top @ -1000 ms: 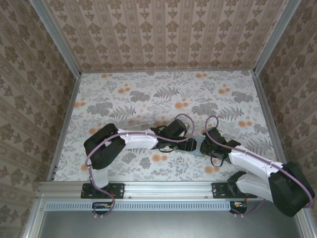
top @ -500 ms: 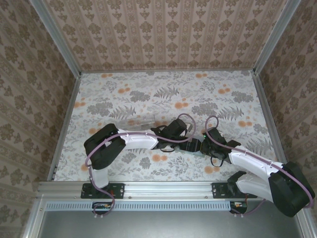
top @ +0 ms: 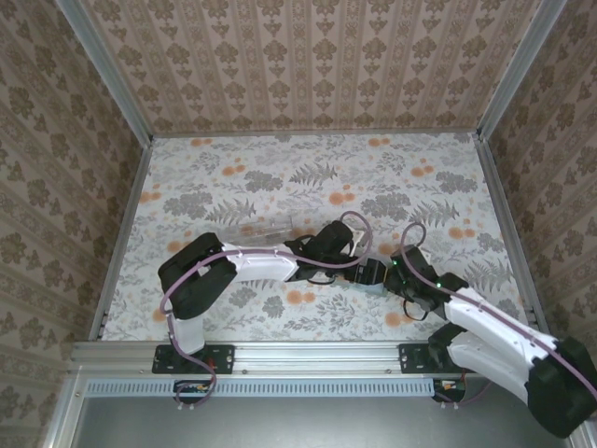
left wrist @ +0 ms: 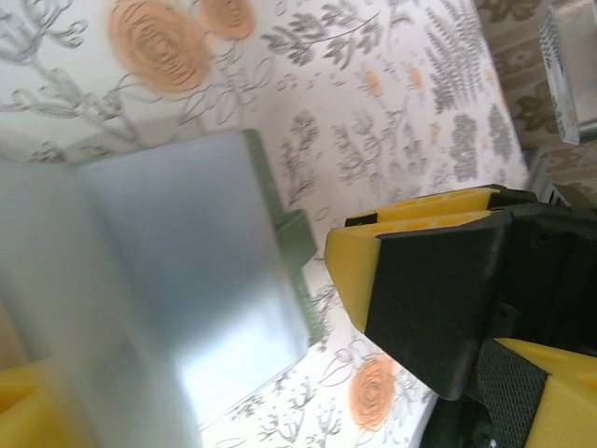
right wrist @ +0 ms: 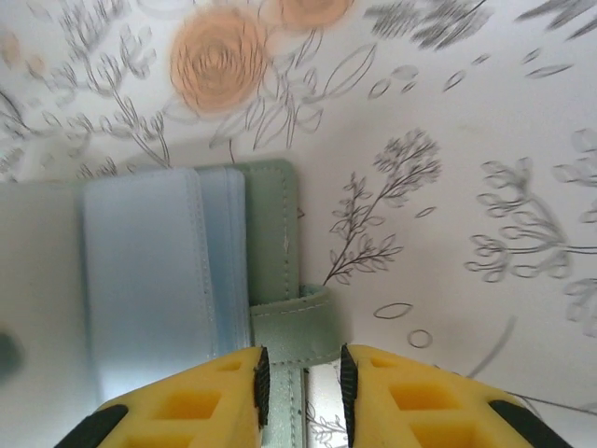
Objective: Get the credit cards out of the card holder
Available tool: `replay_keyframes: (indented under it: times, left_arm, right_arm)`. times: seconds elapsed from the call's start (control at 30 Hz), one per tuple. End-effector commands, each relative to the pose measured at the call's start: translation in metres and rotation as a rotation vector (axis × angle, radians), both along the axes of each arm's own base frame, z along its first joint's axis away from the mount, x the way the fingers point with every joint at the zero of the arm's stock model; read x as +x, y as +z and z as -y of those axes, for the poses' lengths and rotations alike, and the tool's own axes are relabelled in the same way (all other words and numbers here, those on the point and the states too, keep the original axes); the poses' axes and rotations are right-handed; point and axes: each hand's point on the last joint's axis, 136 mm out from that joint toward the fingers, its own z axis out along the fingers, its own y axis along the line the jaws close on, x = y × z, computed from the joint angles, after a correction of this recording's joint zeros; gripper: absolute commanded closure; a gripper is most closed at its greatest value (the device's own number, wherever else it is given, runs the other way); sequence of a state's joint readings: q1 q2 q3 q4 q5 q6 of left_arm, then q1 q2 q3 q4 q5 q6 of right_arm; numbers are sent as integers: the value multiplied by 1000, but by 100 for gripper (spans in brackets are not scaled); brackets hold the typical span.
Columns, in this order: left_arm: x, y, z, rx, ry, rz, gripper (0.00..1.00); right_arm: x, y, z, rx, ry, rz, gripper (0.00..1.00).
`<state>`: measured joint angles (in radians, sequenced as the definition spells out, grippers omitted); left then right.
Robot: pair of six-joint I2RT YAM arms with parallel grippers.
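Card holder (right wrist: 159, 271): open flat on table (right wrist: 466, 140), long axis crosswise in right wrist view. Strap (right wrist: 294, 322) points to right gripper (right wrist: 300, 378), jaws part open, not gripping it. Left gripper (left wrist: 187, 336) jaws released.

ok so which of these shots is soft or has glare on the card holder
Left wrist view: the card holder sits too close and is soft all over, with a bright glare patch low on its inside, while the table print behind it is sharper. Right wrist view: its green edge and tab are crisp, and its left part blurs. Top view: even light, no glare.
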<state>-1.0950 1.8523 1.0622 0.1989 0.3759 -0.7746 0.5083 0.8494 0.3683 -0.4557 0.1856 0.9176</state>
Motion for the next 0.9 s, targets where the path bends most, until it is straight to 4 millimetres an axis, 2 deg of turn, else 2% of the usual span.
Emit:
replay_keyframes:
  times: [0.0,0.17,0.3,0.5,0.6,0.7,0.83,0.87]
  left_arm:
    - [-5,29,21,-98,-42,6,3]
    - [-16,25,38,-123,-91,-32,3]
    - [-16,22,35,-115,-81,-33,4]
    - [7,28,-1,-77,17,17,4]
    - [19,25,-23,-31,69,39,7]
    - [31,11,-46,38,128,36,23]
    - [42,-8,-66,81,187,2,49]
    - [43,-12,-68,92,187,-2,60]
  right_arm:
    - [-19,1,30,-67,-103,-7,69]
    - [-26,11,37,-39,-131,40,67]
    - [-25,8,32,-25,-108,33,67]
    - [-12,11,7,41,-11,47,69]
    - [0,22,-10,91,46,82,70]
    - [9,33,-23,122,89,101,73]
    - [18,40,-43,166,141,111,76]
    - [20,42,-48,173,155,116,77]
